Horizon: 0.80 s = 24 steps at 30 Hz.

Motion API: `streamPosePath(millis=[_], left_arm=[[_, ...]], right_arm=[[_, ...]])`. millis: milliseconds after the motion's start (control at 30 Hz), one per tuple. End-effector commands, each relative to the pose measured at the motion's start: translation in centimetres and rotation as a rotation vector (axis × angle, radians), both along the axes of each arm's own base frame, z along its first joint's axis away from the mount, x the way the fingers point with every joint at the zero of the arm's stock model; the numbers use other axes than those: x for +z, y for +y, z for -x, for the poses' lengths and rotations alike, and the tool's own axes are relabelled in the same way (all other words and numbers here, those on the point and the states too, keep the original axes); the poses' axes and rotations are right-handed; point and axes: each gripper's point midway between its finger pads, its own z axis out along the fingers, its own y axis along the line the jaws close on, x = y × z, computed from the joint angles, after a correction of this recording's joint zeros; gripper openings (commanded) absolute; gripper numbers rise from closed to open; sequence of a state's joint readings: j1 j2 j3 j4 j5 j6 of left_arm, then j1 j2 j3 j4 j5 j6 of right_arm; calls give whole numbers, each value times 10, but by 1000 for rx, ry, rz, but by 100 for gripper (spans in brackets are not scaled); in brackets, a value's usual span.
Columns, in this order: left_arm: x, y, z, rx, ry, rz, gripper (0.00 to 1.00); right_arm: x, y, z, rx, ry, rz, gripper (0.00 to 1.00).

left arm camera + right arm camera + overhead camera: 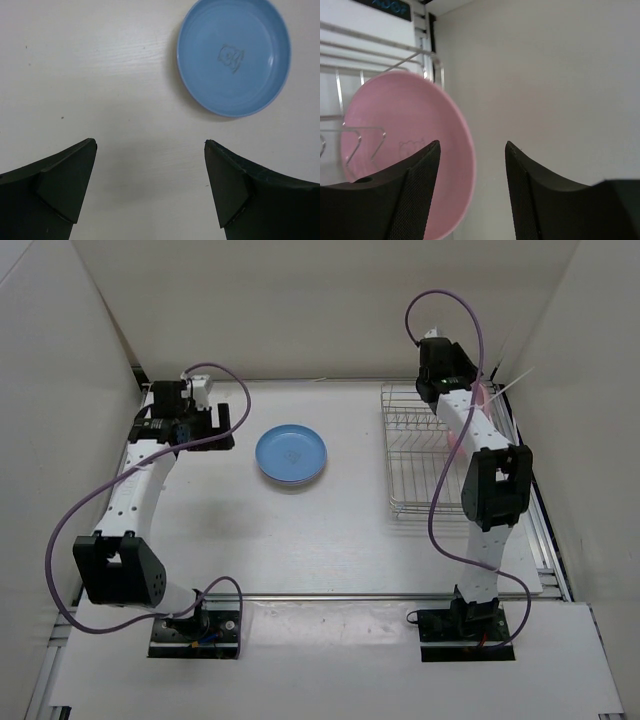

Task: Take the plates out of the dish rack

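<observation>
Pincers first: your L pincer (150, 144) is spread as wide as it goes and holds nothing. Your R pincer (472, 145) is part open w/ nothing pinched.

Nearest you, both arm bases sit at the near edge of the table (330, 550), one on the left, one on the right.

A bit farther, in the middle of the table, the blue plate (291, 454) lies flat, face up, out of the rack. You can see a small drawing (230, 56) in its middle in the L wrist cam. I can't tell if another plate lies under it.

Just left of that plate & a little farther back is your L pincer, up over the table top. Its tips point toward the plate, near it but not touching.

On the right side stands the dish rack (420, 475), running from mid table toward the far end. Your R arm (492, 485) reaches over it to its far right part.

There the pink plate (395, 135) stands on edge among the rack wires. Its right rim shows in the gap btwn the R fingers (535, 200). There's room btwn the rim & the right finger, so no squeeze. Can't tell if the left finger touches it.

Past the plate is the white side wall (555, 80).
</observation>
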State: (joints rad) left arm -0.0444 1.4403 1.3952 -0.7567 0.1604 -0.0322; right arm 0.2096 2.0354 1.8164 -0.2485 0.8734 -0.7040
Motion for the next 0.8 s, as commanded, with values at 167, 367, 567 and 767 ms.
streamPosePath(millis=[167,367,567,767], left_arm=[[-16,11,7,2,23,-11,100],[-12,11,5,-2,12,2,100],[-15,16,4,7,21,11,100],[-14,20,4,13,21,24,100]], right_arm=[[40,-28,-2,-77,-114,40,61],[25,-31,3,-84,-70,11,61],[14,-35,7,-93,-48,-58,61],[7,-37,9,-99,-39,-89,61]])
